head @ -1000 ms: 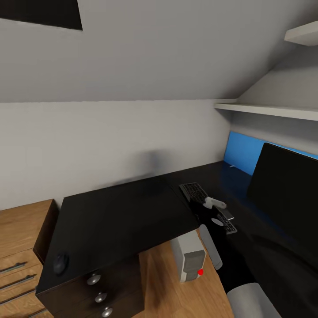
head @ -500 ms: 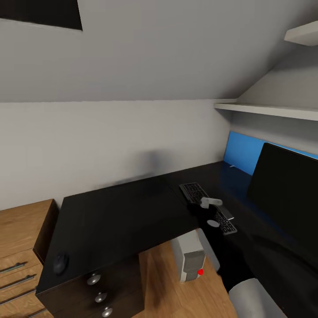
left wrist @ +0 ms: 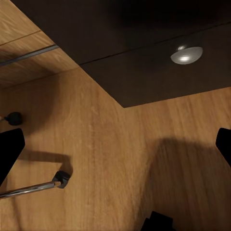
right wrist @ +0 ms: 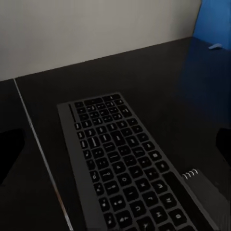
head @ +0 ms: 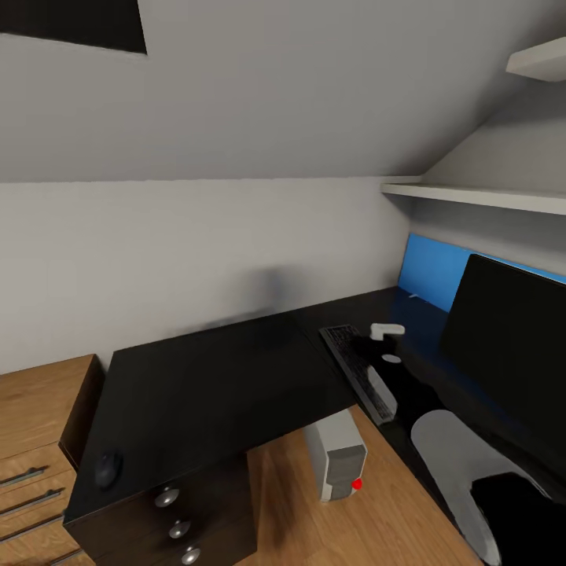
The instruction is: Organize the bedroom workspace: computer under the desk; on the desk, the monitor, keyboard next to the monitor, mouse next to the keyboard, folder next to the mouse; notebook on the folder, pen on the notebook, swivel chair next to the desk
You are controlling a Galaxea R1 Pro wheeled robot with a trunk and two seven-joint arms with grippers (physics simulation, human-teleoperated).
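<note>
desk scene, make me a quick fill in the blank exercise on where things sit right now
1. The keyboard lies flat on the ____.
2. The computer stands on the wooden floor ____ the desk.
3. The mouse rests near the desk's end above the drawers with round ____ knobs.
4. The panel on the wall behind the monitor is coloured ____.

Missing words: desk; under; silver; blue

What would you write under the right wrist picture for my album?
A black keyboard lies on the glossy black desk, with a spiral-bound notebook at its corner.
</note>
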